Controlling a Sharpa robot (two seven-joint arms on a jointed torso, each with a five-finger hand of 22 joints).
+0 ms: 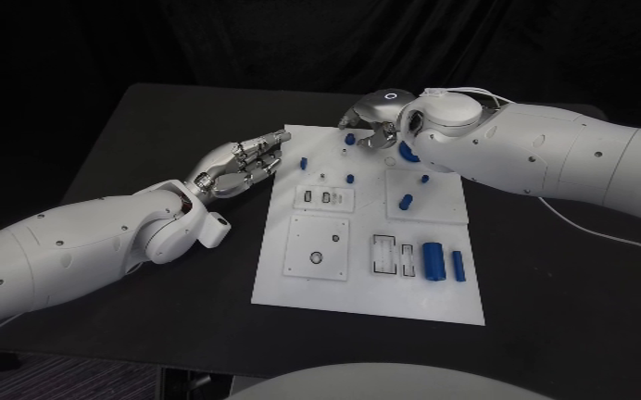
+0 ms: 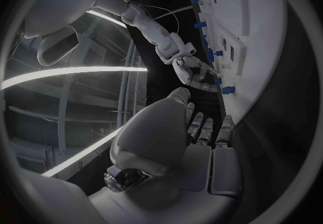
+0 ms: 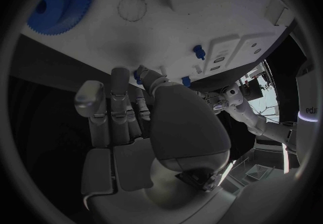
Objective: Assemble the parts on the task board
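Observation:
The white task board point(image 1: 368, 275) lies mid-table. My right hand point(image 1: 371, 122) is at the board's far edge, its fingertips part open beside a small blue part point(image 1: 350, 139); the right wrist view shows that blue part point(image 3: 138, 76) near the fingertips, not gripped. A blue gear point(image 1: 406, 150) lies beside it, half under my right arm, also seen as the blue gear point(image 3: 64, 3). My left hand point(image 1: 247, 167) hovers at the board's far left edge, fingers apart and holding nothing. Blue pegs point(image 1: 305, 162) stand on the board, and blue cylinders point(image 1: 434, 259) lie at its right.
A raised white block with slots point(image 1: 326, 198) and another with a round hole point(image 1: 318, 247) sit on the board's left half. Bare black table point(image 1: 160, 131) lies left of and behind my left hand. In the left wrist view my right hand point(image 2: 195, 70) is at the board's edge.

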